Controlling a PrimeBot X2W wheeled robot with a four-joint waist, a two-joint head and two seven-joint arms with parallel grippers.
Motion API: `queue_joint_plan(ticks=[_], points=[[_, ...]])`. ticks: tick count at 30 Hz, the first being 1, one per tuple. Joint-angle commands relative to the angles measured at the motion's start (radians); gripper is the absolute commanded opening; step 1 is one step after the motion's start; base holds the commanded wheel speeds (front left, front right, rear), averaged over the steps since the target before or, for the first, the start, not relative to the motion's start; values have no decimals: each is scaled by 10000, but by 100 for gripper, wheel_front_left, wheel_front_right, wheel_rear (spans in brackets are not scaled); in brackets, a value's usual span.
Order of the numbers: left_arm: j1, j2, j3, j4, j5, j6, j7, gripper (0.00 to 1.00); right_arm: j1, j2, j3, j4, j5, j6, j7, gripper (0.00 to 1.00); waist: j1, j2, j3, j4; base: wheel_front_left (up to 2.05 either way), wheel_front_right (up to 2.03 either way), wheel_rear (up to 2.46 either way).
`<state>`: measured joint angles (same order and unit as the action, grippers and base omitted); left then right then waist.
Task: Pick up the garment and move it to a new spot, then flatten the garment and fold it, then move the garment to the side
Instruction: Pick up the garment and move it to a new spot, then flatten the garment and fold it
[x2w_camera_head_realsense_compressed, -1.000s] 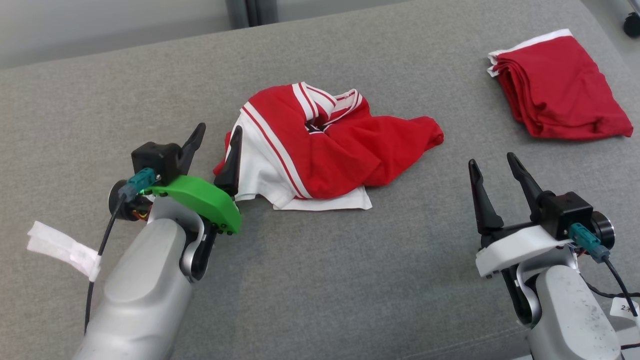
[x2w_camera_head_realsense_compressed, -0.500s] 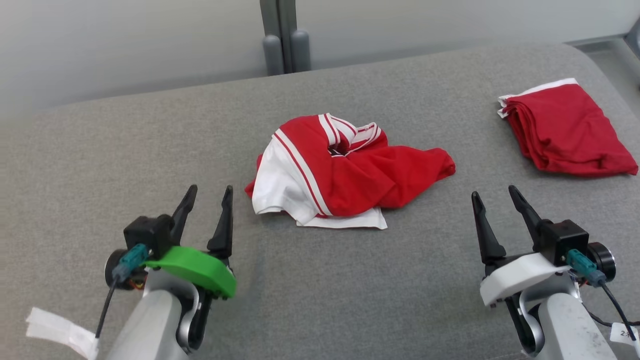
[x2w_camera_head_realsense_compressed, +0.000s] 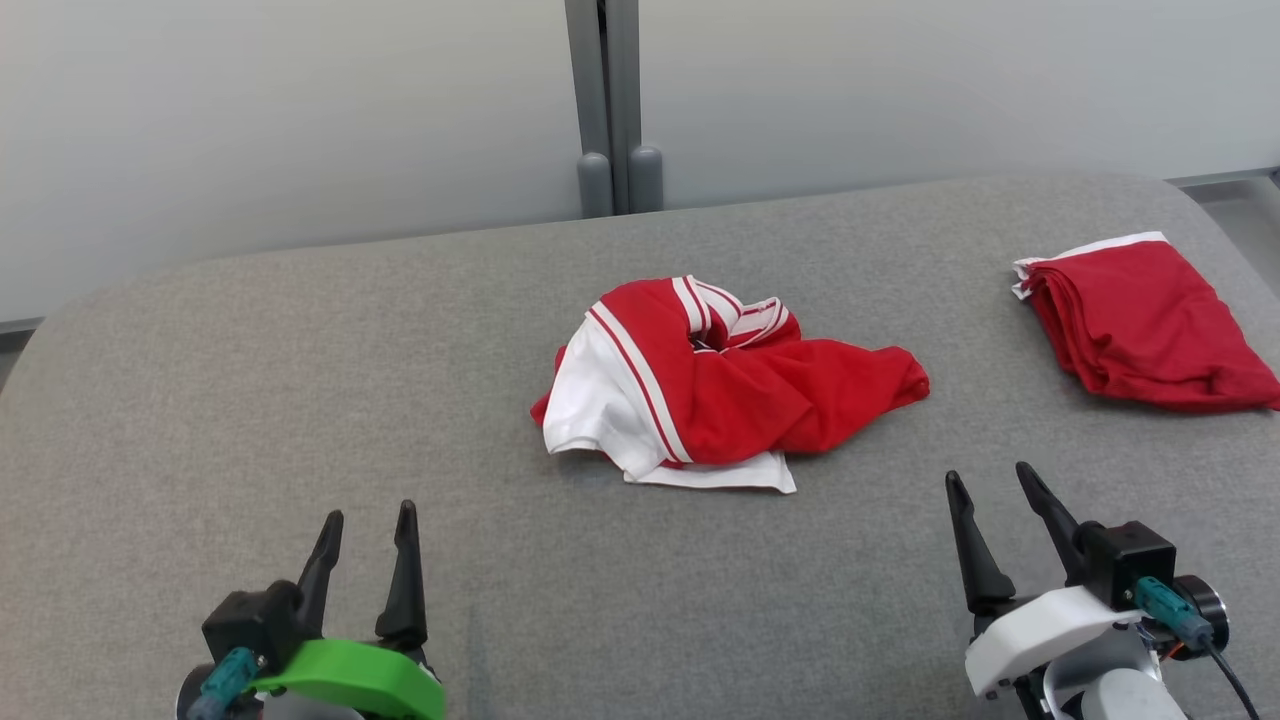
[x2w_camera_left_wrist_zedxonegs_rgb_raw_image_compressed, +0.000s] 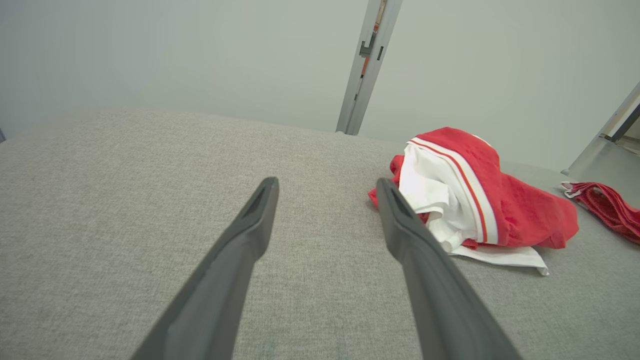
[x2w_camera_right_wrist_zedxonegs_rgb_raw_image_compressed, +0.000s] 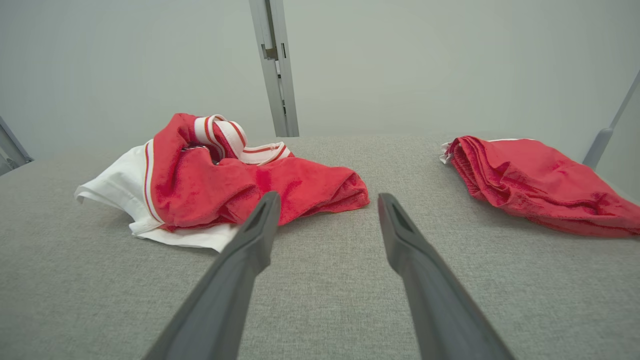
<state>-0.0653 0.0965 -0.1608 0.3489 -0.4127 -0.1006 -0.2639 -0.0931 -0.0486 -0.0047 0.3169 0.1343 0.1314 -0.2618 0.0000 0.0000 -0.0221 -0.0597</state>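
Note:
A crumpled red and white garment (x2w_camera_head_realsense_compressed: 725, 385) lies in a heap at the middle of the grey padded surface (x2w_camera_head_realsense_compressed: 300, 400). The left wrist view has the garment (x2w_camera_left_wrist_zedxonegs_rgb_raw_image_compressed: 470, 195) to the right of my fingers, and the right wrist view has the garment (x2w_camera_right_wrist_zedxonegs_rgb_raw_image_compressed: 225, 175) ahead to the left. My left gripper (x2w_camera_head_realsense_compressed: 367, 522) stands open at the lower left, well short of the heap, nothing between its fingers. My right gripper (x2w_camera_head_realsense_compressed: 990, 481) stands open at the lower right, also apart from it and empty.
A second red garment (x2w_camera_head_realsense_compressed: 1150, 325), folded, lies at the far right near the surface's edge, and the right wrist view shows this folded garment (x2w_camera_right_wrist_zedxonegs_rgb_raw_image_compressed: 535, 180) too. A pale wall with a grey post (x2w_camera_head_realsense_compressed: 610, 110) stands behind the surface.
My left gripper has drawn back from the heap's left edge toward me, still open. The head camera has tilted up, so the whole scene sits lower. The garment has not moved.

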Motion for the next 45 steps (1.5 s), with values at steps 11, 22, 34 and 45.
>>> queue_joint_plan(ticks=[11,22,34,45], points=[[1156,-335,504,-577,252,4,-5,100,502,-37,218,89,221,-15,-44,100,0,0,-90,-36,0,0,0],[1089,-390,724,-536,398,-62,-5,100,324,-37,236,94,144,-15,-44,100,0,0,-82,-22,0,0,0],[950,-430,762,-465,477,-130,-5,100,261,-37,244,74,130,-15,-45,100,0,0,56,-9,0,0,0],[-834,-346,-79,166,749,-240,291,100,-175,-35,344,-53,46,-15,-45,100,0,0,839,-361,0,0,0]])
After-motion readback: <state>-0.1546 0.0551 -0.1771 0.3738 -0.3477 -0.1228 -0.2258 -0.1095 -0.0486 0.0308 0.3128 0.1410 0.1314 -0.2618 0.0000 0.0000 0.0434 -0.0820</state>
